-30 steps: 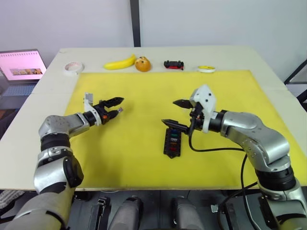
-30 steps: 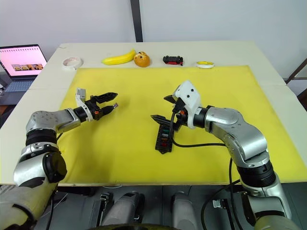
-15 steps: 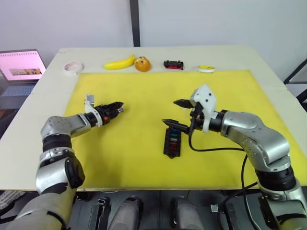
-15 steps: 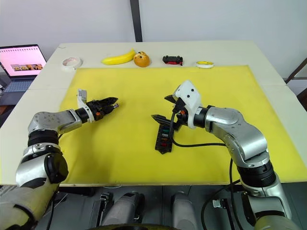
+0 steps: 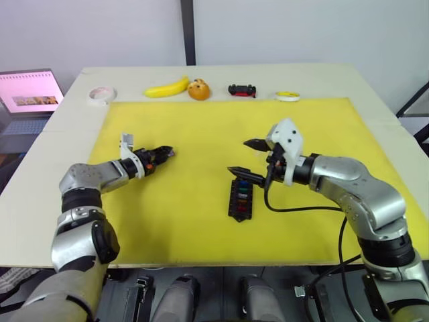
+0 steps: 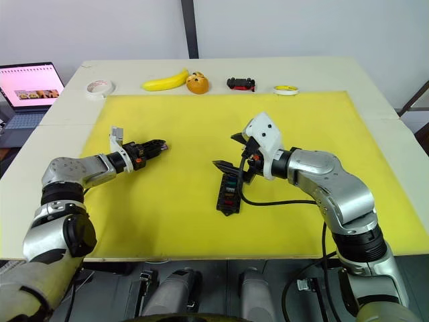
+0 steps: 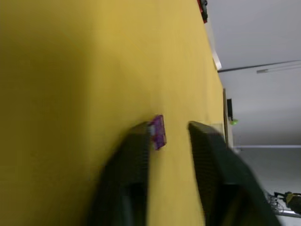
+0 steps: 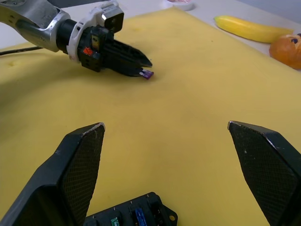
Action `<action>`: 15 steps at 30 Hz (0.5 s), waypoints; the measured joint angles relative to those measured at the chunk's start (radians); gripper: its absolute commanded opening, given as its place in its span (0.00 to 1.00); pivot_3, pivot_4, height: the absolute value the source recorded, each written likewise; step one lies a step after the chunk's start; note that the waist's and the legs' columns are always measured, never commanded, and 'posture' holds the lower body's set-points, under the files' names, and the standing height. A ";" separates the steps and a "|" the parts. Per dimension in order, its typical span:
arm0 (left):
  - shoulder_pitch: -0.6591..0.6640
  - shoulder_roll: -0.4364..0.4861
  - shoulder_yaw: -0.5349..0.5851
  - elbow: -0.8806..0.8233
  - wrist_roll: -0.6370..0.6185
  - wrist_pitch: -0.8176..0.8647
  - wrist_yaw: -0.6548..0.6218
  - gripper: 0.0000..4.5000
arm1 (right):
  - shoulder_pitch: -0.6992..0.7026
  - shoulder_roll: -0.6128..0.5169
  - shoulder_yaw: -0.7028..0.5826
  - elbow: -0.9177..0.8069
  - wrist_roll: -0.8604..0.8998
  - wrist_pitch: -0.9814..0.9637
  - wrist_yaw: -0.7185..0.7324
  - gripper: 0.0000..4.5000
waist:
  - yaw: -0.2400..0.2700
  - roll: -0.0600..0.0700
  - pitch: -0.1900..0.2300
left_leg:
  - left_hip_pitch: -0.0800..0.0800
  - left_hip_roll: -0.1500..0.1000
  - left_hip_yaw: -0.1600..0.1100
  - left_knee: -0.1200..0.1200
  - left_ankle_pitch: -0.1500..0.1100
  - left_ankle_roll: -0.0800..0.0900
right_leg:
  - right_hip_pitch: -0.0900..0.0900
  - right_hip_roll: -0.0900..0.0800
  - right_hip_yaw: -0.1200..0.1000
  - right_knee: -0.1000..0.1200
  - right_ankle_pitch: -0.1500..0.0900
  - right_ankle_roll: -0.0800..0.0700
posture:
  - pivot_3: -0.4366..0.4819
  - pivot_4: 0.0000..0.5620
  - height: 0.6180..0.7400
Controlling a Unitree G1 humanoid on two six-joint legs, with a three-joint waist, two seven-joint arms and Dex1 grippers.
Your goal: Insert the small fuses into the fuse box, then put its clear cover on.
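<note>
One purple fuse touches the slightly parted left gripper; right gripper spread wide

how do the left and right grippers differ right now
The left gripper has its fingers nearly together around a purple fuse, low over the yellow mat; the right gripper is spread wide and holds nothing. The left one is off by itself on the mat, while the right one hovers just above the fuse box. Both have two black fingers.
</note>
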 measured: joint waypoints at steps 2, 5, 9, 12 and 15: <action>-0.001 0.001 0.000 0.000 0.002 0.000 -0.001 0.01 | 0.000 -0.002 0.000 0.000 0.000 0.000 0.000 1.00 | -0.001 0.000 0.000 | 0.000 0.000 0.000 0.000 0.000 0.000 | 0.000 0.000 0.000 0.000 0.000 0.000 | 0.48 0.27 1.00; -0.001 0.001 -0.001 -0.002 0.005 0.001 -0.002 0.01 | 0.000 -0.007 0.000 0.000 0.000 0.000 0.001 1.00 | -0.001 0.000 0.000 | 0.000 0.000 0.000 0.000 0.000 0.000 | 0.000 0.000 0.000 0.000 0.000 0.000 | 0.48 0.27 1.00; 0.004 0.001 0.000 -0.009 0.006 0.003 -0.004 0.01 | 0.000 -0.008 0.000 0.000 0.000 0.000 0.001 1.00 | -0.002 0.000 0.000 | 0.000 0.000 0.000 0.000 0.000 0.000 | 0.000 0.000 0.000 0.000 0.000 0.000 | 0.48 0.27 1.00; 0.008 0.003 0.001 -0.016 0.005 0.007 -0.008 0.01 | 0.000 -0.008 -0.001 0.000 0.001 0.001 0.000 1.00 | -0.003 0.000 0.000 | 0.000 0.000 0.000 0.000 0.000 0.000 | 0.000 0.000 0.000 0.000 0.000 0.000 | 0.48 0.27 1.00; 0.011 0.004 0.004 -0.025 0.002 0.013 -0.008 0.01 | 0.003 -0.008 -0.004 0.000 0.003 0.007 -0.001 1.00 | -0.003 0.000 0.000 | 0.000 0.000 0.000 0.000 0.000 0.000 | 0.000 0.000 0.000 0.000 0.000 0.000 | 0.48 0.27 1.00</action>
